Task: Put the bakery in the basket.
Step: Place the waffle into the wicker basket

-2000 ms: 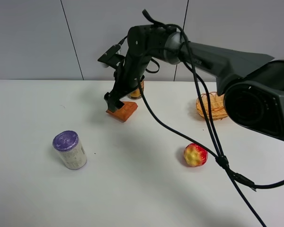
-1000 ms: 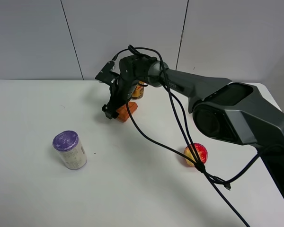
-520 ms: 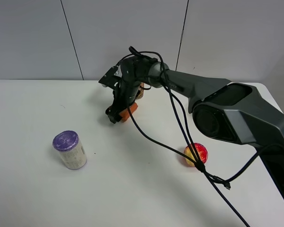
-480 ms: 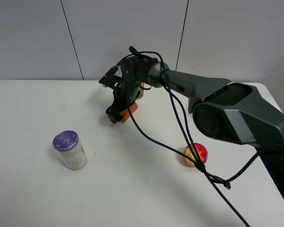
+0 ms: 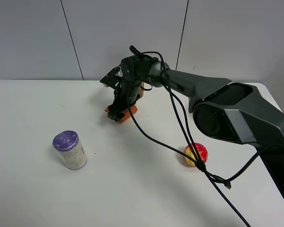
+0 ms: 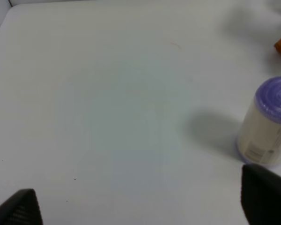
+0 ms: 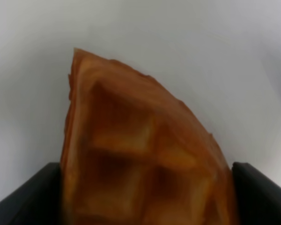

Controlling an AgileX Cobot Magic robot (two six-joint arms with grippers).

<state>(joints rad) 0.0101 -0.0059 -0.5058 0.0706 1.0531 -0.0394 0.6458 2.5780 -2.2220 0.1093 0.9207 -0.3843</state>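
The bakery, an orange-brown waffle wedge (image 5: pixel 128 114), lies on the white table at the back middle. My right gripper (image 5: pixel 117 113) reaches across from the right and sits down over it, with orange showing on both sides of the fingers. In the right wrist view the waffle (image 7: pixel 140 150) fills the gap between the two black fingers (image 7: pixel 28 201), which touch its edges. The basket is hidden behind the right arm. My left gripper (image 6: pixel 140 204) is open and empty over the left part of the table; it is not in the exterior view.
A white can with a purple lid (image 5: pixel 70 150) stands front left and also shows in the left wrist view (image 6: pixel 269 124). A red-yellow fruit (image 5: pixel 195 154) lies to the right. A small drink can (image 5: pixel 140 92) stands behind the gripper. Black cables (image 5: pixel 180 142) trail across the table.
My right gripper has moved down and settled over the waffle, which now shows on both sides of the fingers. The can and fruit have not moved.
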